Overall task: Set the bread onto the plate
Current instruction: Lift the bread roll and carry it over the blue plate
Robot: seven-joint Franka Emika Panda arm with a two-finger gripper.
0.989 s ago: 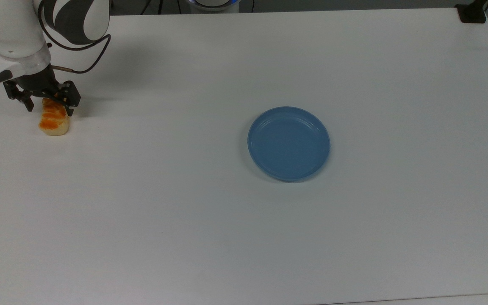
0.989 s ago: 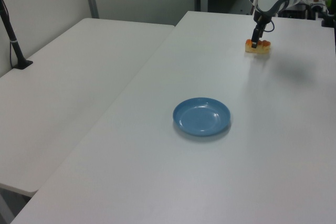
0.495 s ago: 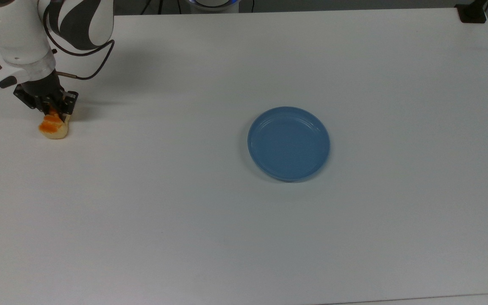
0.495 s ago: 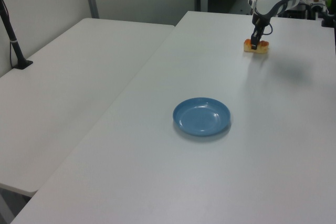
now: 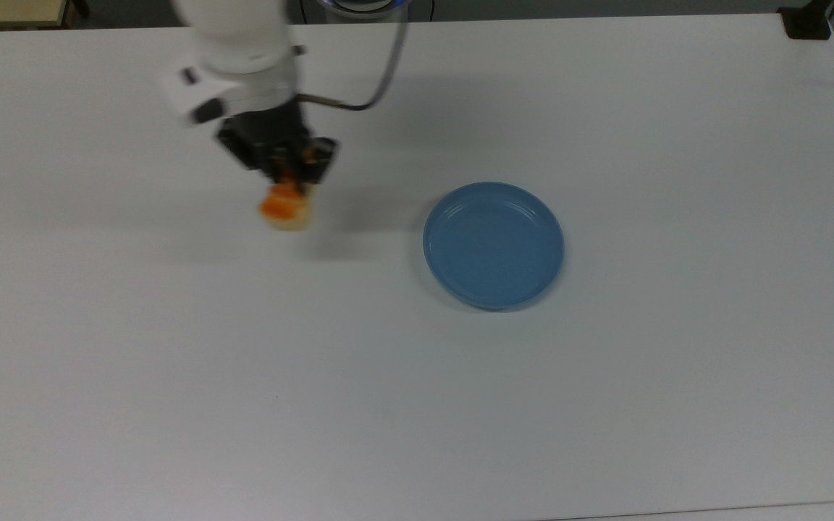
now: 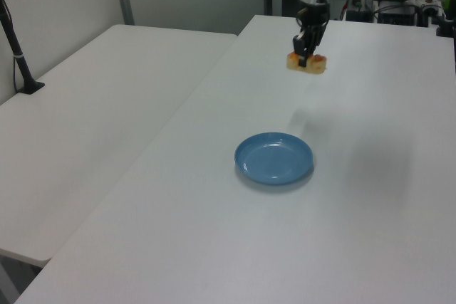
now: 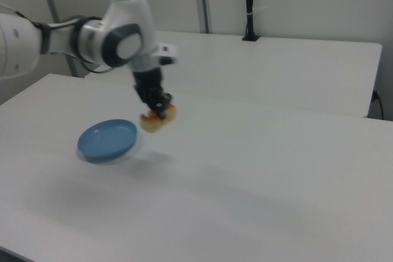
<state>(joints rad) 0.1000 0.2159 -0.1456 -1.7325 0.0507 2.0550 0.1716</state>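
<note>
The pale bread (image 5: 285, 210) with its orange glazed top hangs above the white table, held around its middle by my gripper (image 5: 288, 176), which is shut on it. In the left view the bread (image 6: 307, 63) floats well clear of the surface under the gripper (image 6: 305, 53); the right view has the bread (image 7: 157, 119) beneath the gripper (image 7: 159, 110) too. The round blue plate (image 5: 493, 245) lies flat to the top view's right of the bread, apart from it. I also see the plate (image 6: 273, 159) in the left view and the plate (image 7: 107, 140) in the right view, nothing on it.
A second white table (image 6: 92, 112) stands beside the work table at the left view's left, with a black post (image 6: 16, 51) clamped on it. A black clamp base (image 5: 806, 22) sits at the top view's far right corner. Cables and equipment lie behind the arm's base.
My gripper closed on the bread at the top view's far left, lifted it off the table and carried it rightward toward the plate.
</note>
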